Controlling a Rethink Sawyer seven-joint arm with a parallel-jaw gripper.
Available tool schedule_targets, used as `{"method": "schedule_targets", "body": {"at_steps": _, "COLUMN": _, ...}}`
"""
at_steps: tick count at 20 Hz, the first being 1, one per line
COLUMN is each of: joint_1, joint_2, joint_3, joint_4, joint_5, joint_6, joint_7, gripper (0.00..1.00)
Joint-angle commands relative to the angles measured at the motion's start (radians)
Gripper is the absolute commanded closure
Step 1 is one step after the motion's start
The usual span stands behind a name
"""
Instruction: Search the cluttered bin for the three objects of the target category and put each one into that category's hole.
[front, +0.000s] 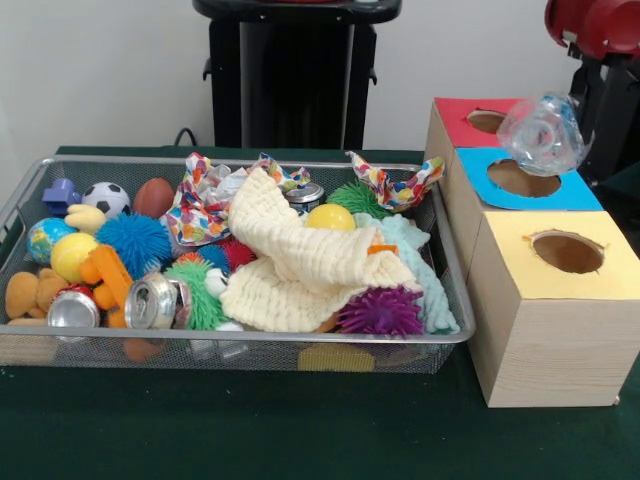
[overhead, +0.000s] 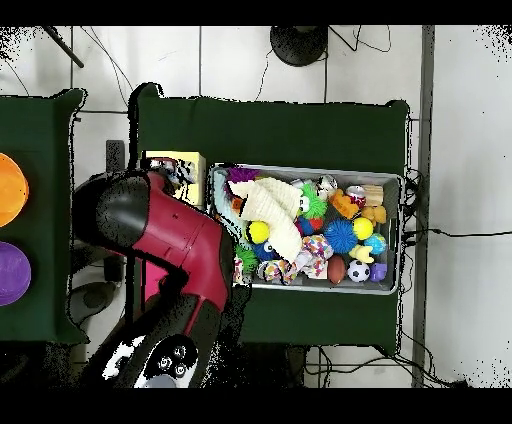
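A crushed clear plastic bottle (front: 541, 134) hangs in the air above the yellow-topped box. The blue hole is in the middle of three wooden boxes (front: 545, 330), with a red-topped hole (front: 487, 121) behind it and a yellow-topped hole (front: 567, 251) in front. The red arm (front: 594, 25) is just beside the bottle, at the top corner of the front view. I cannot see the end effector itself, so I cannot tell if it is spread or pressed together. It looks like the bottle is being carried, but the pictures do not show what pinches it.

I think the bottle is very light. It is thin and crinkly, and it squashes when squeezed. The smooth plastic could slip. A good place to hold it would be across a flat, dented part, or by the neck if that can be found. It looks nearly as wide as the hole, so it may need to go in end first.

The wire bin (front: 30, 195) sits on the green tabletop (front: 250, 430) next to the boxes. It is full of spiky balls, cloths, soft toys and more. Two squashed shiny cans (front: 150, 300) lie near the front left corner. They look light, stiff and a bit sharp at the folds.

I cannot read any words or labels on anything.
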Motion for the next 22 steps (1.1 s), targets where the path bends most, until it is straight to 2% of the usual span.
{"method": "schedule_targets", "body": {"at_steps": 1, "joint_1": -0.017, "joint_2": 0.065, "joint_3": 0.089, "joint_4": 0.075, "joint_5": -0.074, "joint_6": 0.12, "joint_7": 0.142, "gripper": 1.0}}
{"method": "schedule_targets", "body": {"at_steps": 7, "joint_1": -0.029, "joint_2": 0.056, "joint_3": 0.106, "joint_4": 0.105, "joint_5": -0.094, "joint_6": 0.095, "joint_7": 0.119, "gripper": 1.0}}
{"method": "schedule_targets", "body": {"at_steps": 13, "joint_1": -0.04, "joint_2": 0.025, "joint_3": 0.209, "joint_4": 0.185, "joint_5": -0.008, "joint_6": 0.018, "joint_7": 0.128, "gripper": 1.0}}
{"method": "schedule_targets", "body": {"at_steps": 18, "joint_1": -0.049, "joint_2": 0.01, "joint_3": 0.253, "joint_4": 0.221, "joint_5": 0.009, "joint_6": 0.001, "joint_7": 0.112, "gripper": 1.0}}
{"method": "schedule_targets", "body": {"at_steps": 22, "joint_1": -0.064, "joint_2": 0.004, "joint_3": 0.286, "joint_4": 0.25, "joint_5": 0.025, "joint_6": -0.052, "joint_7": 0.104, "gripper": 1.0}}
